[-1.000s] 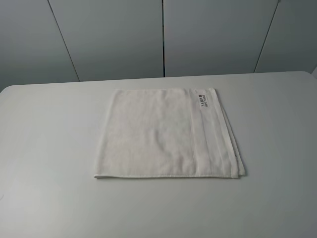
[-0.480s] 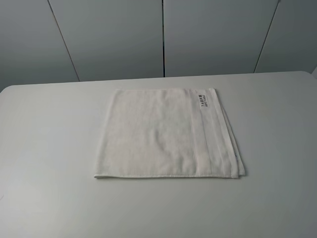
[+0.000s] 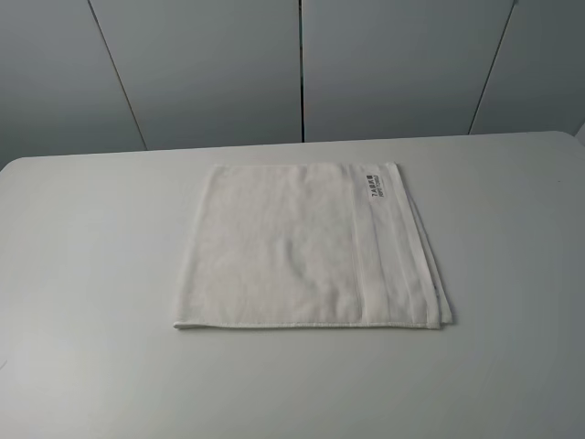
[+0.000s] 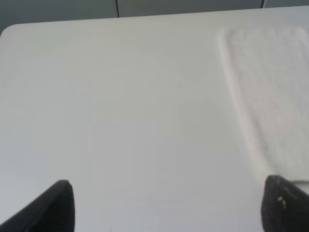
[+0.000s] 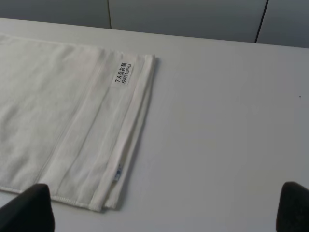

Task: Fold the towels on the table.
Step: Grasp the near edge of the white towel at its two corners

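The towel (image 3: 306, 247) lies flat on the table (image 3: 91, 274), folded into a near-square several layers thick, and nothing is touching it. Its woven border band (image 3: 388, 256) runs down one side of the towel, and the small label (image 3: 372, 187) with dark print sits at the far end of that band. Along the band-side edge the lower layers peek out a little past the top layer, so the stack is not perfectly flush there.

Over to the left pincer (image 4: 169, 205): its 2 dark fingers stand wide apart, nothing between them but bare table. It sits off the towel's plain side, opposite the band, and 1 finger lines up with the towel's near corner; it is high in the air, clear of the cloth.

Now the right pincer (image 5: 161, 208): spread wide too, empty. It sits on the towel's near side, by the band-side corner, with 1 finger high in the air, short of the towel's near edge, and the other well out past the band. Grey wall panels (image 3: 210, 64) rise beyond the towel's far side.
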